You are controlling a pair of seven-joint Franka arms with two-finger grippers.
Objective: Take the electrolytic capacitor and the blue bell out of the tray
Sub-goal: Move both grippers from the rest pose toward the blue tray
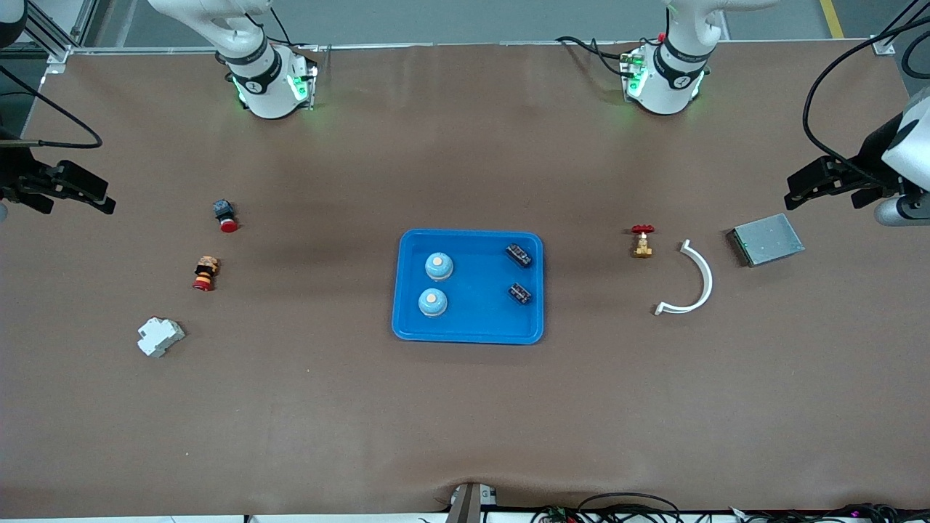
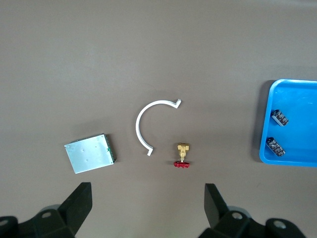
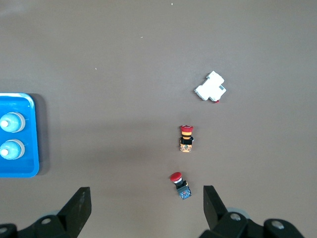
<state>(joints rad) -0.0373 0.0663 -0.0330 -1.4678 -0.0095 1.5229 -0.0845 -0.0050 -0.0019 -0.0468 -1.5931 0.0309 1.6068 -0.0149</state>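
Observation:
A blue tray (image 1: 476, 323) lies in the middle of the table. In it sit two light-blue bells (image 1: 439, 266) (image 1: 432, 302) toward the right arm's end and two black capacitors (image 1: 518, 254) (image 1: 519, 293) toward the left arm's end. The left wrist view shows the capacitors (image 2: 280, 118) in the tray (image 2: 297, 99); the right wrist view shows the bells (image 3: 11, 122). My left gripper (image 1: 799, 187) (image 2: 147, 198) hangs open and empty over the table's left-arm end. My right gripper (image 1: 98, 195) (image 3: 147, 198) hangs open and empty over the right-arm end.
Toward the left arm's end lie a brass valve with a red handle (image 1: 641, 241), a white curved strip (image 1: 694, 280) and a grey metal box (image 1: 766, 239). Toward the right arm's end lie two red push buttons (image 1: 224, 215) (image 1: 205, 273) and a white breaker (image 1: 160, 336).

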